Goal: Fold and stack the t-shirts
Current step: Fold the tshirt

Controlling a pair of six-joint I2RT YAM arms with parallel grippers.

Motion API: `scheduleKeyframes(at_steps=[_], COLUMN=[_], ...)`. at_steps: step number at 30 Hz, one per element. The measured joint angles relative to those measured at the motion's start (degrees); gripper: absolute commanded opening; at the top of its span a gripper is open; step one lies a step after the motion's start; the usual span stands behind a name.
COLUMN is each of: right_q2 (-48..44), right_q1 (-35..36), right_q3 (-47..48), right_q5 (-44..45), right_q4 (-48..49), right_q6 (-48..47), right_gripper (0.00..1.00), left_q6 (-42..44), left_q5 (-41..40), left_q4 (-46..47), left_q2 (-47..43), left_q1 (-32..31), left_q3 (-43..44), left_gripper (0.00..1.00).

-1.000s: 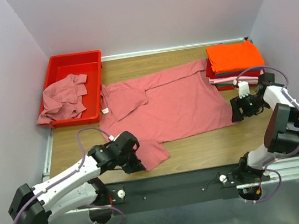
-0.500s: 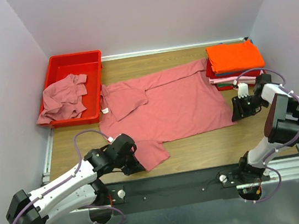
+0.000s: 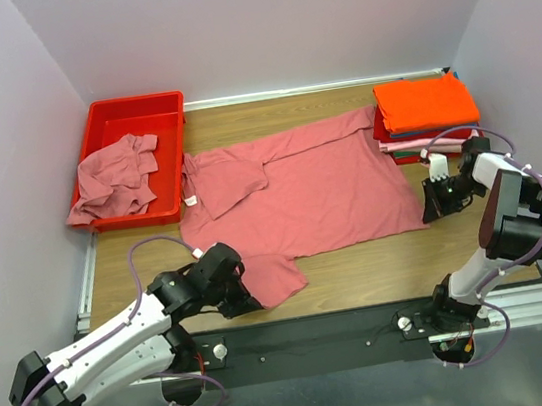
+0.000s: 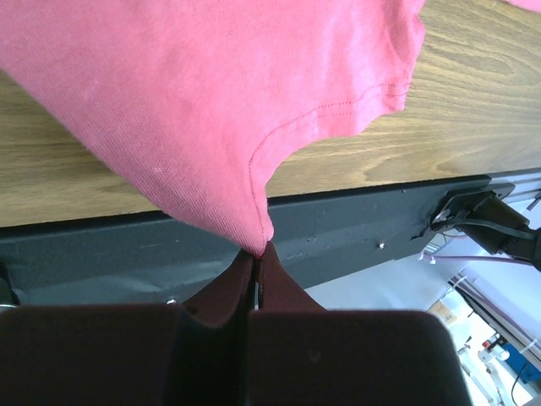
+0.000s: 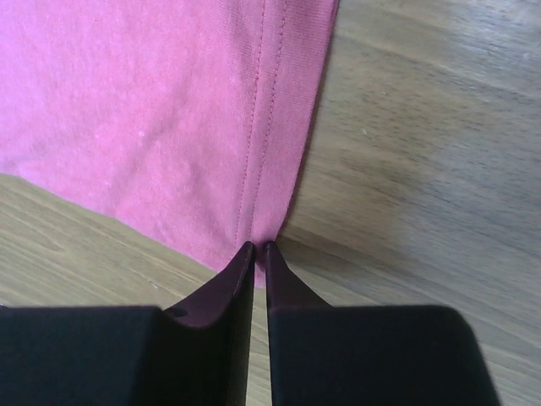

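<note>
Left claw (image 4: 255,254) and right claw (image 5: 259,247), each pinched on one flat rose t-shirt (image 3: 320,191); second t-shirt (image 3: 114,180) in one red bin (image 3: 131,103)

bin (image 3: 154,121) left, shirt (image 3: 321,188) middle, stack (image 3: 424,102) right

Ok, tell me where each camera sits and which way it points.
Top external: above and behind the bases, looking down on the table; both arms show.
Left wrist: on the left arm, looking along the left gripper, shut on the shirt at a sleeve.
Right wrist: looking down along the right gripper, shut on the shirt at its hem.
Shared: all show the spread shirt.
</note>
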Motion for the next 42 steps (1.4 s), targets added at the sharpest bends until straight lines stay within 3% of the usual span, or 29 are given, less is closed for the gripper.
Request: scheduleKeyframes(at_steps=[3, 4, 6, 9, 12, 18, 24, 42], right_q2=[0.0, 0.0, 0.0, -0.3, -0.3, 0.1, 0.5, -5.9], right_q1=[0.0, 0.0, 0.0, 0.0, 0.0, 0.2, 0.3, 0.4], right_q3=[0.0, 0.0, 0.0, 0.0, 0.0, -0.2, -0.3, -1.6], right_q5=[-0.2, -0.4, -1.0, -1.7, -1.7, -0.9, -0.4, 6.1], right_q4=[-0.5, -0.8, -1.4, -2.3, -2.4, -2.4, -2.6, -5.1], right_q6=[-0.5, -0.7, -1.0, -1.0, -1.0, -0.7, -0.5, -3.5], right_gripper=[0.25, 0.34, 0.43, 0.43, 0.40, 0.12, 0.01, 0.00], left_q6=[-0.1, -0.2, -0.3, -0.3, -0.3, -0.3, -0.3, -2.0], left_q5=[0.0, 0.0, 0.0, 0.0, 0.0, 0.0, 0.0, 0.0], left_q4=[-0.9, -1.1, -1.4, -1.6, -1.6, -1.6, -1.7, -11.1], left_q2=[-0.8, -1.0, -1.1, -1.1, -1.1, -1.0, -1.1, -9.2], left_q1=[0.0, 0.0, 0.0, 0.0, 0.0, 0.0, 0.0, 0.0], left_q3=[0.4, 0.6, 0.7, 0.7, 0.7, 0.7, 0.7, 7.4], left_gripper=[0.01, 0.01, 0.01, 0.01, 0.01, 0.01, 0.00, 0.00])
